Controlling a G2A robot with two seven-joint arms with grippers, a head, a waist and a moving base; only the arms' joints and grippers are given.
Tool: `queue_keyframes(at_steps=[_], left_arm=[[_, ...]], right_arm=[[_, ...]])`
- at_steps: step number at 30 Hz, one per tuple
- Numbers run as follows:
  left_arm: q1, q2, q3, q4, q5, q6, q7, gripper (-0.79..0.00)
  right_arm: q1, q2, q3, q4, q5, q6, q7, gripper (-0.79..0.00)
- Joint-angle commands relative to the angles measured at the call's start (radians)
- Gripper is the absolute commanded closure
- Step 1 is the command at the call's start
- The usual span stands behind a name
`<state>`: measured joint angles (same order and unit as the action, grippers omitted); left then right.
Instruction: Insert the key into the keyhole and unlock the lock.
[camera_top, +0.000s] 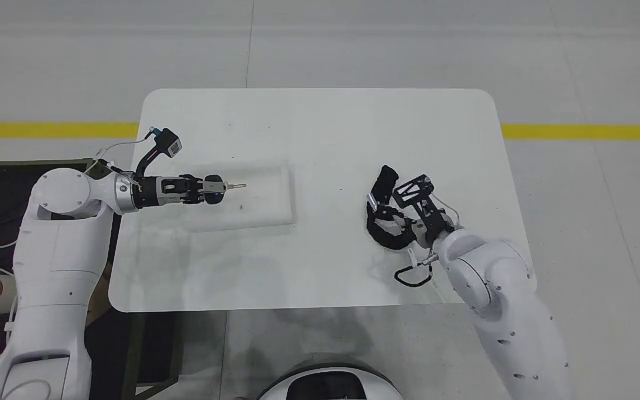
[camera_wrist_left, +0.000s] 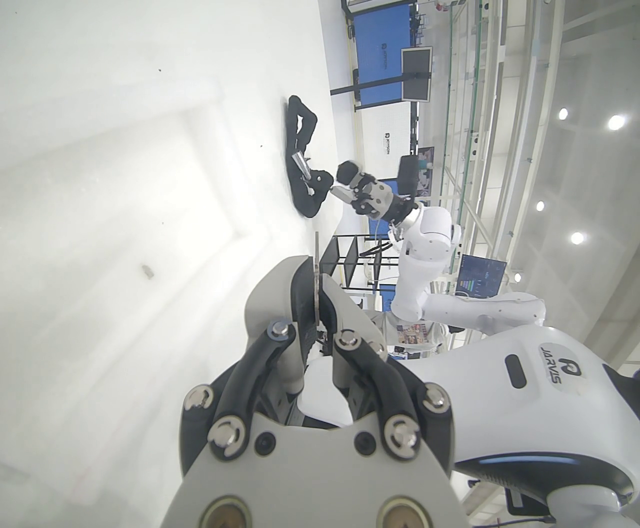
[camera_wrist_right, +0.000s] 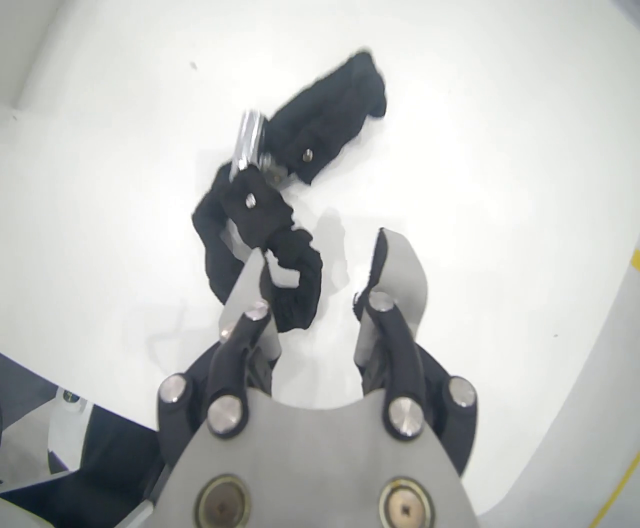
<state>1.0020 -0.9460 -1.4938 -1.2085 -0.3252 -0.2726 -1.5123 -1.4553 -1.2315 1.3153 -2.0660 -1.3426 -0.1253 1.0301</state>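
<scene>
One key (camera_wrist_left: 316, 250), one lock (camera_wrist_right: 330, 120), two pincers. The left pincer (camera_wrist_left: 314, 272) is clamped on the key, whose blade juts out over a single shallow white tray (camera_top: 270, 210), well apart from the lock. The lock, a chain in a black fabric sleeve with a silver body (camera_wrist_right: 248, 137), lies on the bench's (camera_top: 400, 120) right part. The right pincer (camera_wrist_right: 320, 245) stands spread wide just beside it, holding nothing. The bench is white with rounded corners. The grey floor beyond carries one yellow line (camera_top: 60, 129).

The white tabletop (camera_top: 320, 120) carries a shallow white tray (camera_top: 265, 195) (left of centre) and a black fabric-sleeved lock (camera_top: 384, 185).
</scene>
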Motion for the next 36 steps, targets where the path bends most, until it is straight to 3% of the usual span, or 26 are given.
queue_keyframes(at_steps=[1, 6, 8, 9, 11, 13, 14, 22, 27, 29, 30, 31, 36], left_arm=[[0.0, 0.0, 0.0, 0.0, 0.0, 0.0, 0.0, 0.0], [0.0, 0.0, 0.0, 0.0, 0.0, 0.0, 0.0, 0.0], [0.0, 0.0, 0.0, 0.0, 0.0, 0.0, 0.0, 0.0], [0.0, 0.0, 0.0, 0.0, 0.0, 0.0, 0.0, 0.0], [0.0, 0.0, 0.0, 0.0, 0.0, 0.0, 0.0, 0.0], [0.0, 0.0, 0.0, 0.0, 0.0, 0.0, 0.0, 0.0], [0.0, 0.0, 0.0, 0.0, 0.0, 0.0, 0.0, 0.0], [0.0, 0.0, 0.0, 0.0, 0.0, 0.0, 0.0, 0.0], [0.0, 0.0, 0.0, 0.0, 0.0, 0.0, 0.0, 0.0], [0.0, 0.0, 0.0, 0.0, 0.0, 0.0, 0.0, 0.0], [0.0, 0.0, 0.0, 0.0, 0.0, 0.0, 0.0, 0.0], [0.0, 0.0, 0.0, 0.0, 0.0, 0.0, 0.0, 0.0], [0.0, 0.0, 0.0, 0.0, 0.0, 0.0, 0.0, 0.0]], right_arm=[[0.003, 0.0, 0.007, -0.032, 0.01, -0.021, 0.005, -0.785], [0.0, 0.002, -0.055, -0.047, -0.141, -0.122, -0.171, -0.785], [-0.021, 0.007, -0.098, -0.028, -0.303, -0.175, -0.312, -0.702], [-0.033, 0.01, -0.117, -0.016, -0.383, -0.194, -0.377, -0.73], [-0.056, 0.015, -0.138, 0.008, -0.514, -0.2, -0.484, -0.628], [-0.071, 0.017, -0.146, 0.027, -0.589, -0.19, -0.534, -0.64], [-0.073, 0.018, -0.148, 0.035, -0.622, -0.196, -0.544, -0.723], [-0.065, 0.018, -0.169, 0.118, -0.82, -0.229, -0.58, -0.591], [-0.056, 0.009, -0.165, 0.131, -0.796, -0.286, -0.525, -0.508], [-0.046, 0.006, -0.163, 0.141, -0.806, -0.288, -0.513, -0.545], [-0.039, 0.005, -0.166, 0.152, -0.821, -0.287, -0.519, -0.502], [-0.034, 0.003, -0.168, 0.167, -0.822, -0.283, -0.525, -0.394], [-0.008, -0.008, -0.175, 0.22, -0.831, -0.264, -0.531, -0.363]])
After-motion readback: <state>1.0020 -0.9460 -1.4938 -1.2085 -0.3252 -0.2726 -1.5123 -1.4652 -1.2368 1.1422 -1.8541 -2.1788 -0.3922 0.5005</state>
